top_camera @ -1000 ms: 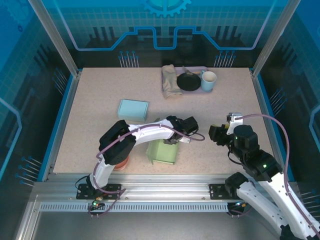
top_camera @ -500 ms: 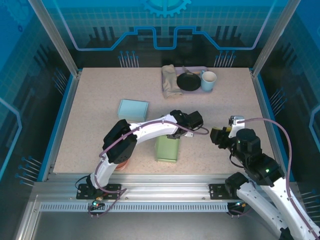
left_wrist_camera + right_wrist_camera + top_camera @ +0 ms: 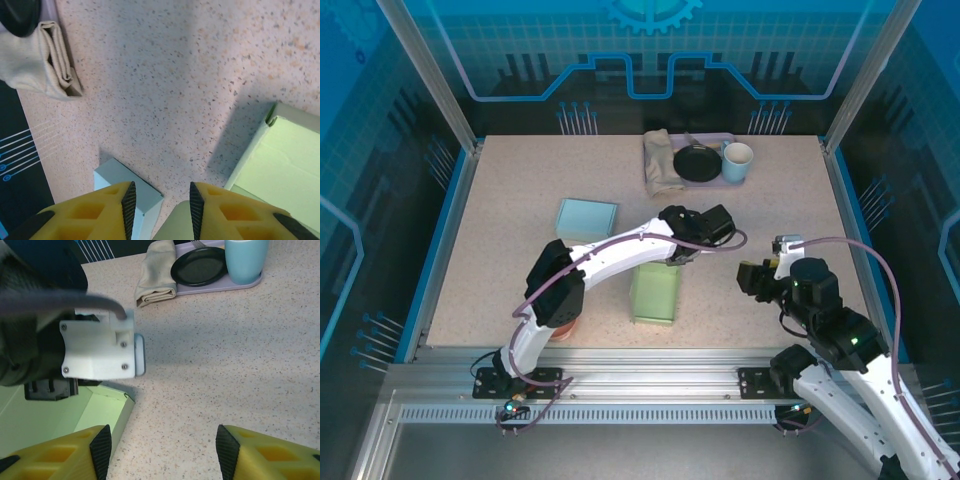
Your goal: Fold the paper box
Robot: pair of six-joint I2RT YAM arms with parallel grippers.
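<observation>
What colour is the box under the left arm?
Pale green. The box shows best in the top external view.

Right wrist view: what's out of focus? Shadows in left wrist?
Right wrist view: the left arm close to the lens is soft, cup and table crisp. Left wrist view: the green box throws a broad, soft-edged shadow on the table beside it.

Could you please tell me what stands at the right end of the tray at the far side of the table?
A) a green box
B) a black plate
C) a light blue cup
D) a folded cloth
C: the light blue cup stands at the right end of the tray; the black plate and folded cloth lie further left.
</observation>
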